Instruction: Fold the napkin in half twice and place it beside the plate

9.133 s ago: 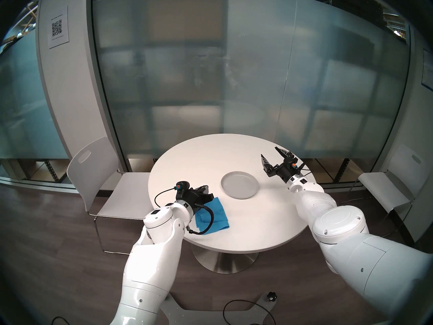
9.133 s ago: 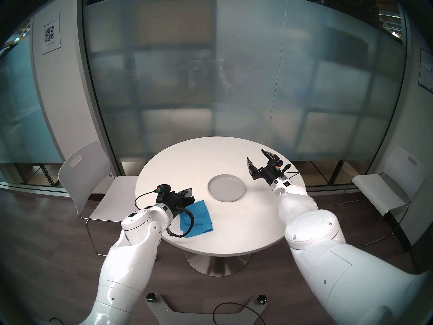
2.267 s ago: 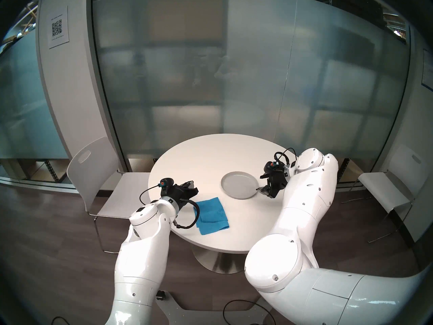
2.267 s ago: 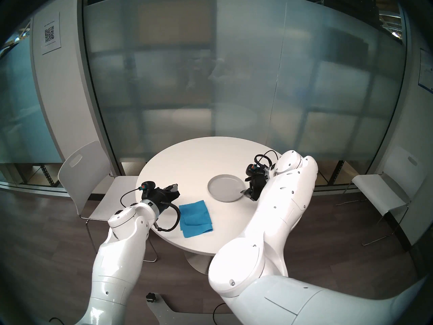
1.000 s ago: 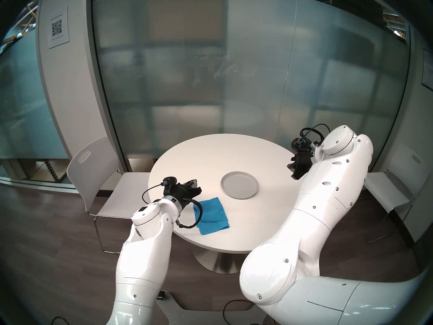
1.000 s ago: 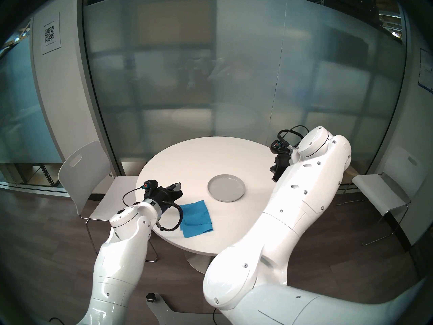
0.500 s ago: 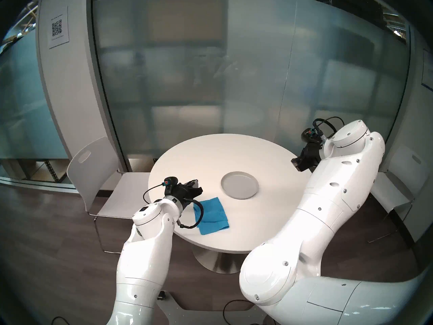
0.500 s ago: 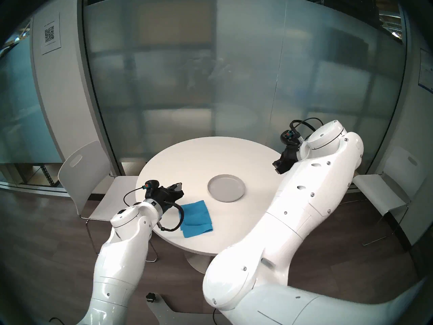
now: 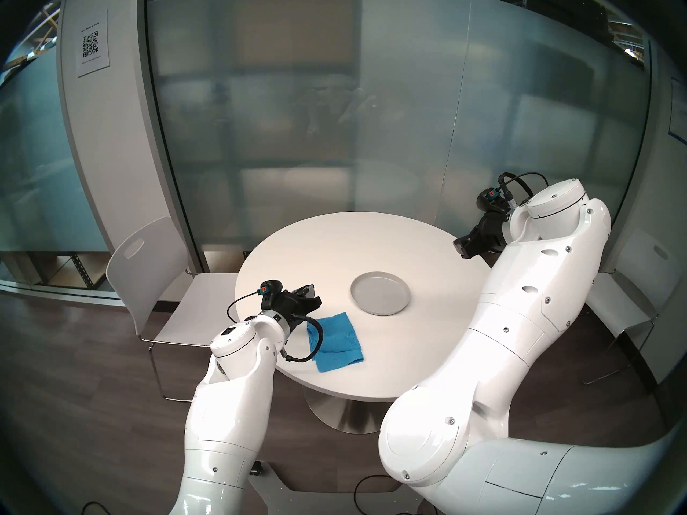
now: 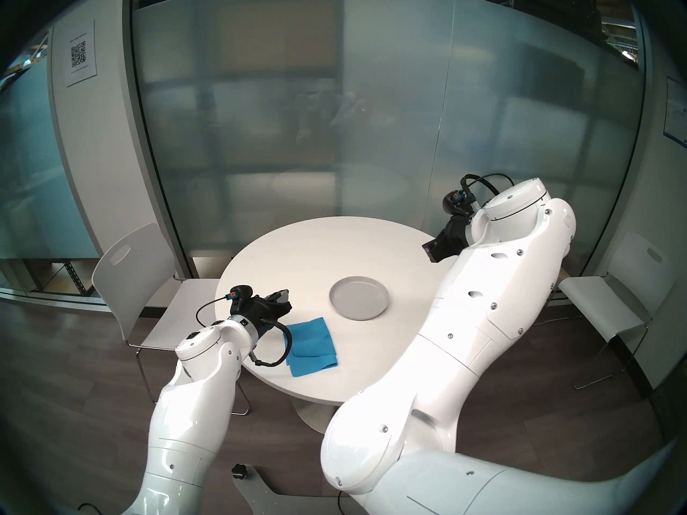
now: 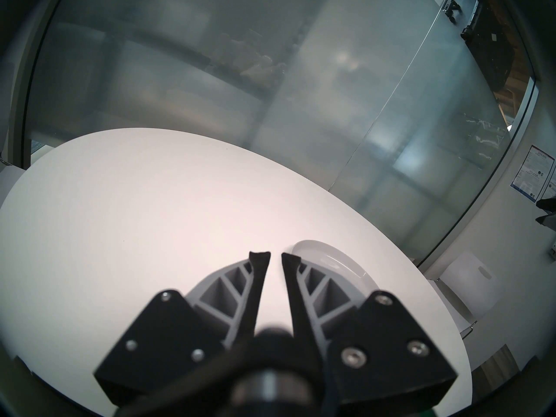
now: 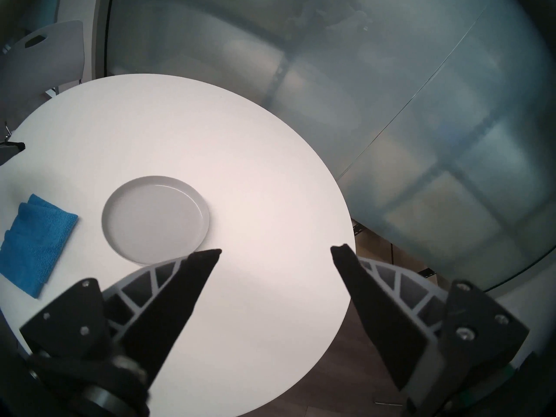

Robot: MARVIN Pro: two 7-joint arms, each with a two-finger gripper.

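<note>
Blue folded napkin [image 9: 336, 340] lies long axis seemingly front to back.

Blue fuzzy napkin [image 9: 336, 340], folded w/ layers unevenly overlapped, lies flat near table's front-left edge, close to but not touching round light-grey plate [image 9: 380, 293], empty, upright.

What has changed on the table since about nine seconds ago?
The left gripper drew back slightly left. The right gripper went down to the plate, then lifted away, jaws wide and empty. Napkin, plate and table kept their places.
</note>
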